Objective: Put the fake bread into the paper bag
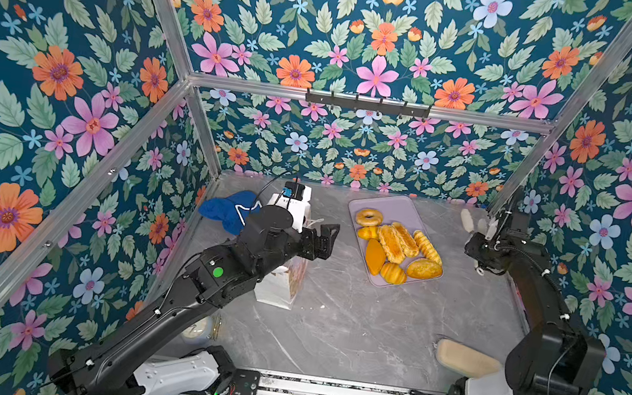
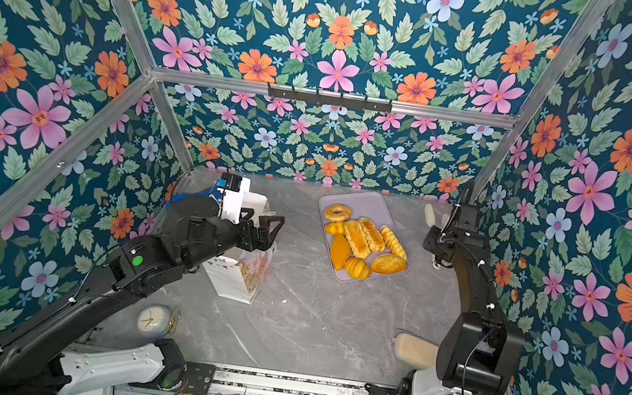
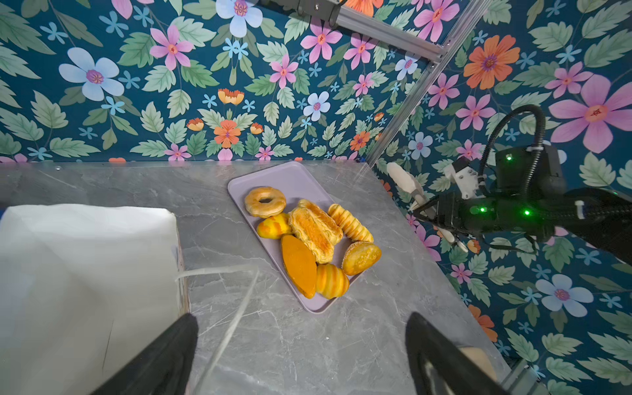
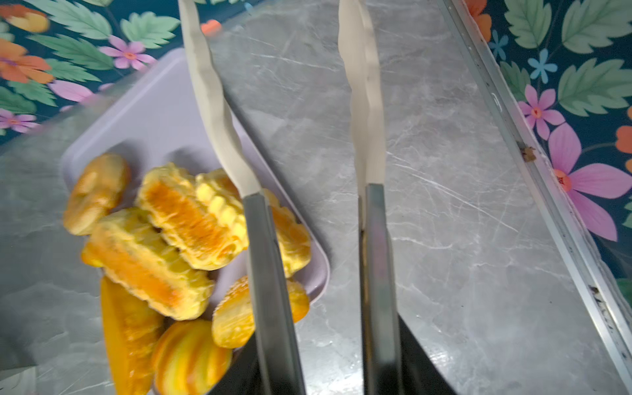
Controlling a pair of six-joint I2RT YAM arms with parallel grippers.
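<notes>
Right wrist view: the right claw (image 4: 328,371) is closed on the grey handles of a pair of tongs (image 4: 374,260). The white tips stand apart with nothing between them. They hang over the bench (image 4: 444,205) beside the tray (image 4: 143,113), and one arm crosses in front of the bread (image 4: 171,239).

All the bread I can see lies heaped on that tray. Whether any is in the bag (image 1: 280,292) I cannot tell, since the left arm covers its mouth. The bag stands well apart from the tray, on the left of the bench. The left claw (image 3: 301,359) is spread wide by its rim and holds nothing.

The step looks to be the first pick with the tongs.
- Swing the tips over the tray and take an outer piece, such as the ridged loaf (image 3: 350,224) on the near edge, rather than digging into the middle.
- Set the tips across its narrow width, one on each side, low enough to get past the crown but clear of the tray's rim.
- Squeeze slowly. The pastries look glossy and may squirt out.
- Lift straight up so the neighbours stay put.

The bag is narrow and its cord handle (image 3: 219,270) sticks out to the right, clear of the opening, so the left claw would do well to steady the rim.
</notes>
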